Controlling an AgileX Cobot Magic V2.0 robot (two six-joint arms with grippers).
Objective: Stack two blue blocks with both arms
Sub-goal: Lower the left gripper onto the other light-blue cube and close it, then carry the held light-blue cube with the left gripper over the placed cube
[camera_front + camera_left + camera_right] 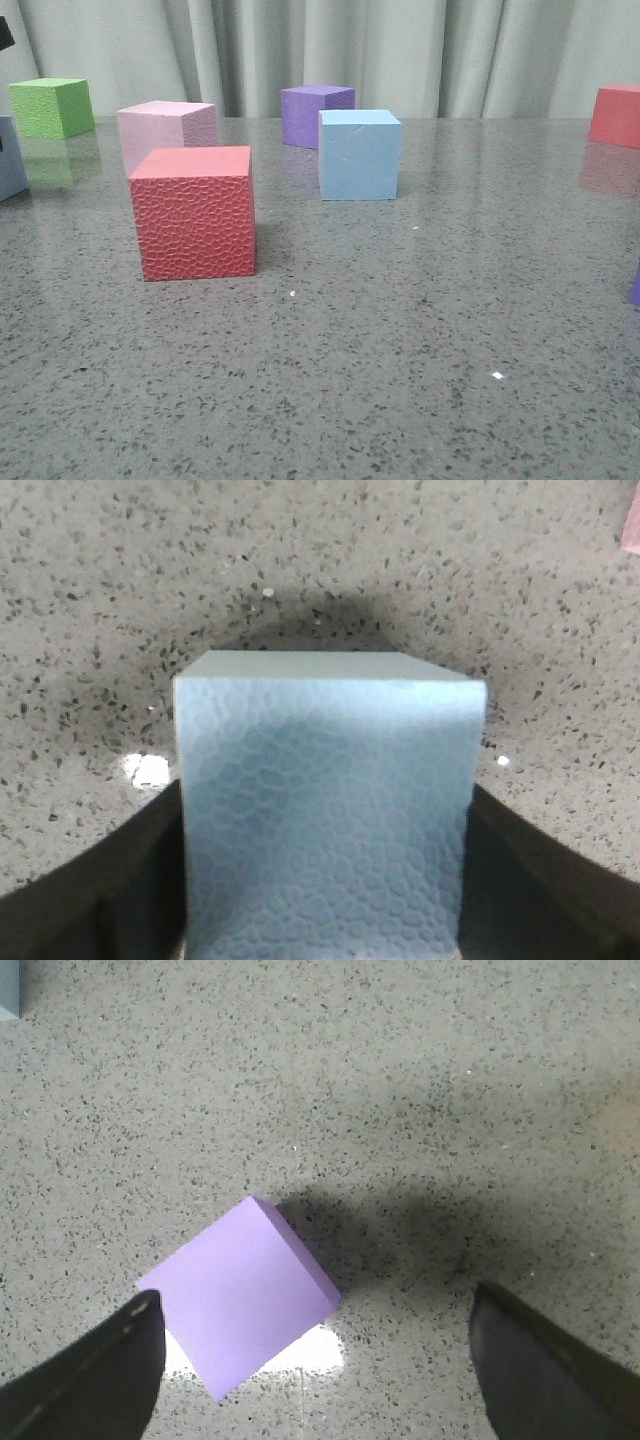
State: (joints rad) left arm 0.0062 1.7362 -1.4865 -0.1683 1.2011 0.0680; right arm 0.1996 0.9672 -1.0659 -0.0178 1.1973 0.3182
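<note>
One pale blue block (359,154) stands on the table (400,350) at mid-depth, right of the red cube. The second blue block (325,810) fills the left wrist view, with my left gripper (325,815) closing on it, dark fingers (100,890) against both its sides. A sliver of it shows at the front view's left edge (8,160). It is not yet lifted. My right gripper (315,1300) is open and empty above a purple cube (240,1295), which lies turned between the spread fingers (100,1380).
A textured red cube (195,212) stands near the left front, with a pink cube (165,130) behind it. A green cube (52,107) is at the back left, a dark purple cube (315,115) at the back middle, another red cube (617,115) at the back right.
</note>
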